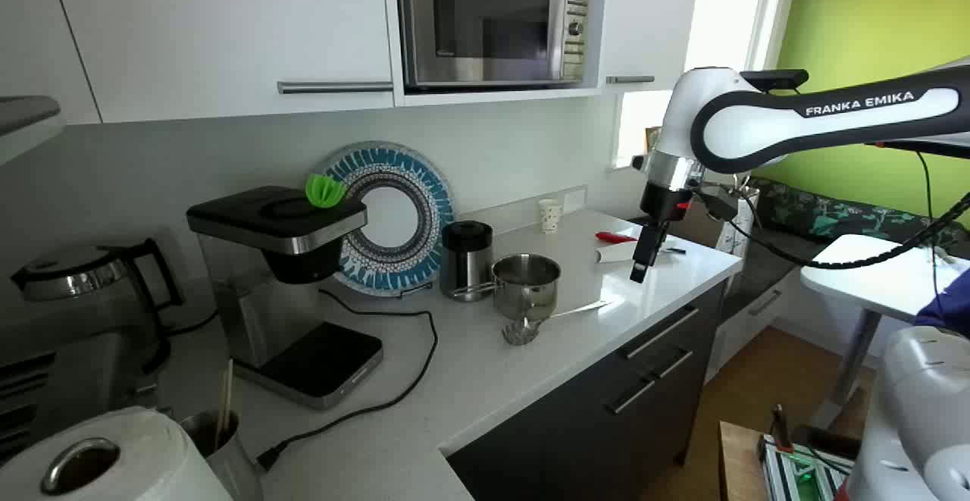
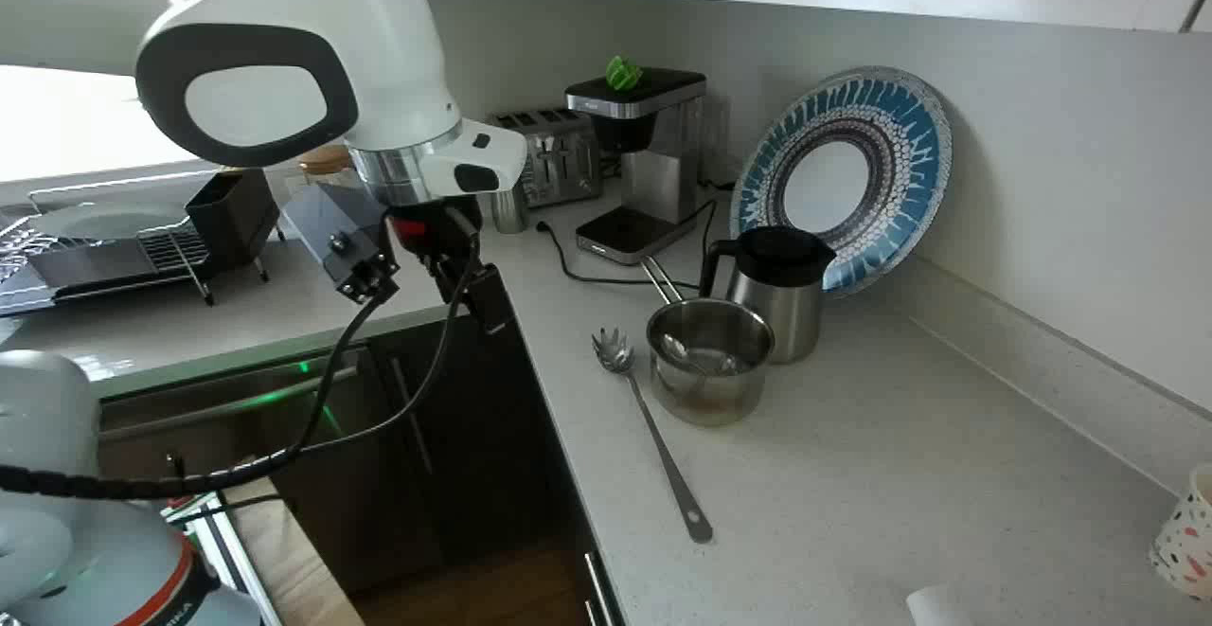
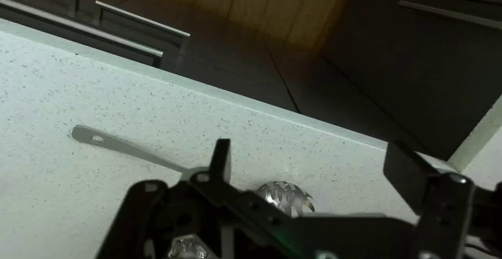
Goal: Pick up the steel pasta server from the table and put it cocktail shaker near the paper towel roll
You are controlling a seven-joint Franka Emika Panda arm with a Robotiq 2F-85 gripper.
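The steel pasta server lies on the table, its pronged head beside the steel pot. Its handle shows fully in an exterior view. In the wrist view the pasta server is partly hidden behind a gripper finger. My gripper is open and empty, above the table, apart from the server. It also shows in both exterior views. The paper towel roll stands at the near left corner of an exterior view. A tall steel cup, perhaps the cocktail shaker, stands beside it with wooden sticks inside.
A steel pot and a carafe stand close to the server. A coffee maker with a loose black cord and a blue-white plate are behind. A speckled cup and red-handled item lie farther along.
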